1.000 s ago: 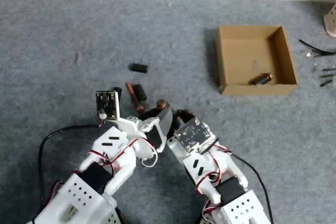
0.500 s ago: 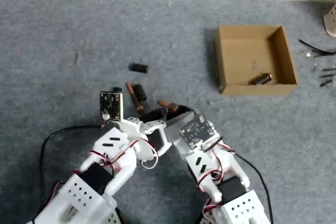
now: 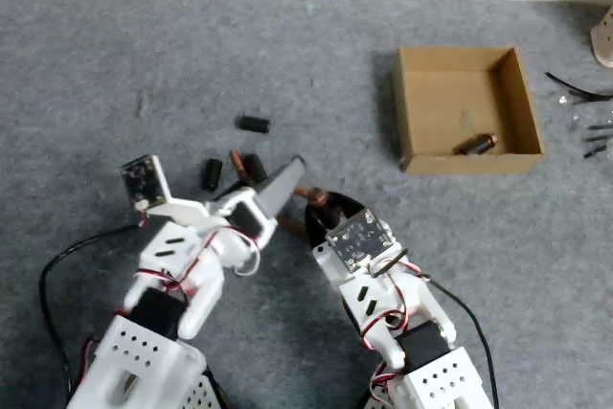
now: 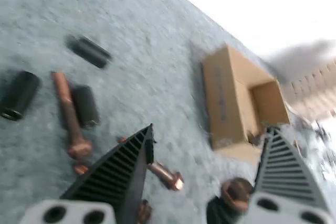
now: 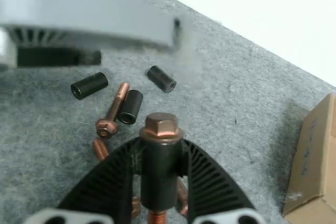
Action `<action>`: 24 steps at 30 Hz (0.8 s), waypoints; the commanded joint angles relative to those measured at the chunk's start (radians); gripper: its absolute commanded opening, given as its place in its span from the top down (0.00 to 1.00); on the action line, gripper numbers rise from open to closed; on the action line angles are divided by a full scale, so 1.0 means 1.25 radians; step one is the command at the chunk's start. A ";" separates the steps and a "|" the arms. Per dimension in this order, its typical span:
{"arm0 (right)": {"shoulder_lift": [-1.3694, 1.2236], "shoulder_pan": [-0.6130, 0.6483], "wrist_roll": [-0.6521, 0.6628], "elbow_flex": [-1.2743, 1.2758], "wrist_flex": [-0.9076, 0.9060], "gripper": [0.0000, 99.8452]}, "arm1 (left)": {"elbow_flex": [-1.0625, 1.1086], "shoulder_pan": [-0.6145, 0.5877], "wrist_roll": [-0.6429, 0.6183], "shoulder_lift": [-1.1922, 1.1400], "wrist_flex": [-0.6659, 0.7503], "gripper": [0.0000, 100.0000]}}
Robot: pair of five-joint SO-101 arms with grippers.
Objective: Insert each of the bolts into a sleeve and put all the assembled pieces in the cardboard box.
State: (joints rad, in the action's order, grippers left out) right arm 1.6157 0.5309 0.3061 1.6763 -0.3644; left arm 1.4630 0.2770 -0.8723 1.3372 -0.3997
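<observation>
Right gripper [image 5: 160, 146] low over grey mat [image 3: 115, 55], clamped on sleeved bolt [image 5: 162, 126] — long axis across fingers, copper head up, left gripper [image 4: 210, 135] alongside, jaws wide apart, cardboard box [image 3: 410, 112] well apart.

The right gripper [image 5: 159, 156] is clamped on a black sleeve [image 5: 157, 182], with its ribbed fingers [image 5: 105, 182] pressed to both sides. A copper bolt [image 5: 156, 127] runs through that sleeve, with its hex head at one end and its threaded tip poking out of the other. Farther off, three loose sleeves [image 5: 130, 107] lie on the grey felt [image 5: 236, 98], and a loose bolt [image 5: 113, 109] lies just beside the middle one. More copper bolts [image 5: 100, 148] sit partly hidden behind the fingers. The cardboard box [image 5: 315, 166] stands to the right. A blurred part of the other arm [image 5: 89, 19] crosses on the left.
</observation>
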 commanded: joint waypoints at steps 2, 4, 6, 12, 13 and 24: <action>0.012 -0.028 0.009 0.083 0.041 1.00 | -0.044 -0.029 0.134 0.012 -0.004 0.70; 0.012 -0.046 0.007 0.083 0.041 1.00 | -0.030 -0.029 0.222 0.012 -0.004 0.70; 0.012 -0.062 0.005 0.082 0.041 1.00 | -0.023 -0.029 0.293 0.012 -0.002 0.72; 0.012 -0.083 0.004 0.082 0.042 1.00 | -0.019 -0.030 0.522 0.012 0.002 1.00; 0.012 -0.088 0.004 0.083 0.042 1.00 | -0.019 -0.030 0.567 0.012 0.002 0.99; 0.012 -0.138 0.004 0.080 0.042 1.00 | 0.001 -0.072 0.808 0.010 -0.050 0.99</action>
State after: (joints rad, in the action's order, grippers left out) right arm 1.6157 0.3775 0.3061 1.6763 -0.3644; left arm 1.4707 0.2033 0.1343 1.3372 -0.4611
